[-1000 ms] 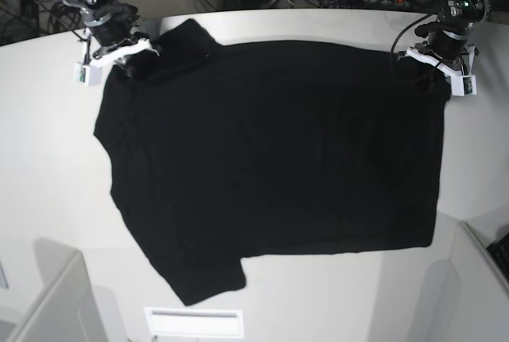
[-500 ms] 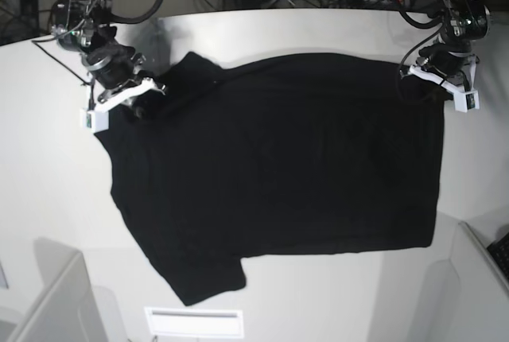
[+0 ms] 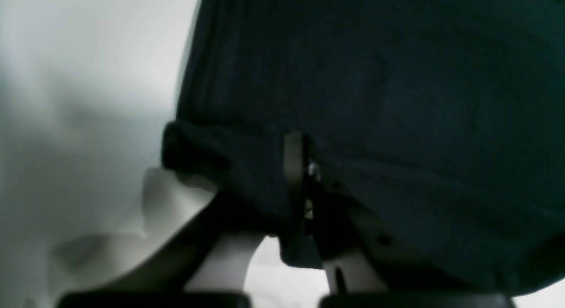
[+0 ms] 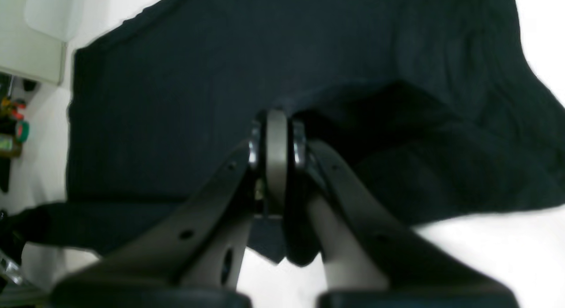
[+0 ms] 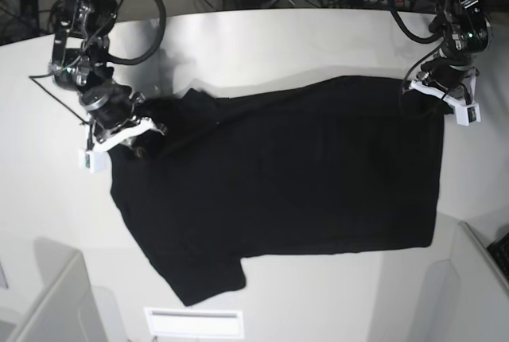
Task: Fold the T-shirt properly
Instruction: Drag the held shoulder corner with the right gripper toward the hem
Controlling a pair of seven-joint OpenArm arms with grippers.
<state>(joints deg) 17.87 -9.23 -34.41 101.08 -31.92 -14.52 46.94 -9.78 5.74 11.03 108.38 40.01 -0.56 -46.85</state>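
The large plain black cloth T-shirt lies spread on the white bench, no print showing, one sleeve at 7 o'clock. The left tool and right tool are each clamped tight on a far-edge corner. Since a second ago both have drawn that edge nearer, folding it over.

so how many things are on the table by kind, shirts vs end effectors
T-shirt: 1, black
End effectors: 2, the left end effector and the right end effector, each shut on the T-shirt's far edge
Table: 1, white
Total: 4
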